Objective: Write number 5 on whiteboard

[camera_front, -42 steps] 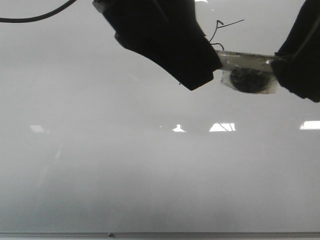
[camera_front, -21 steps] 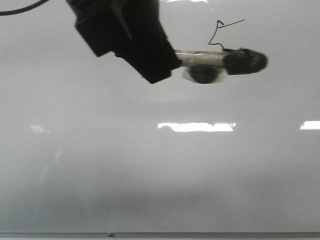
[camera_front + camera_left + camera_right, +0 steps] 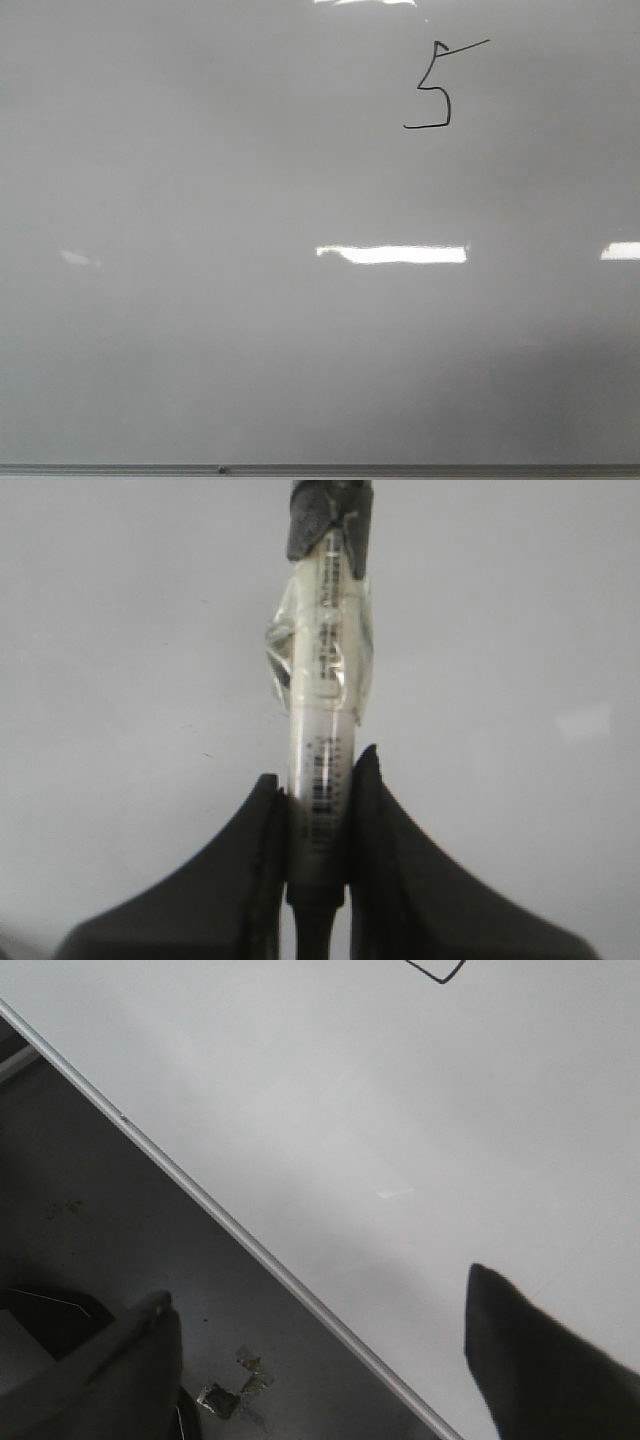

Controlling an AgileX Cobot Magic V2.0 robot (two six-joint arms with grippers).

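Note:
The whiteboard fills the front view, and neither arm shows there. The number 5 stands in thin black line at its upper right. In the left wrist view my left gripper is shut on a marker with a white taped barrel and a black end, held over the whiteboard. My right gripper is open and empty, straddling the whiteboard's metal edge. A corner of the number 5 shows at that view's border.
The thin grey edge of the board runs along the near side. Beyond that edge lies a dark surface with scraps of tape. Bright light reflections sit mid-board.
The left arm with the marker has drawn away up and to the left, out of the front view. The right arm has left too. The 5 now shows whole, with its bottom stroke.

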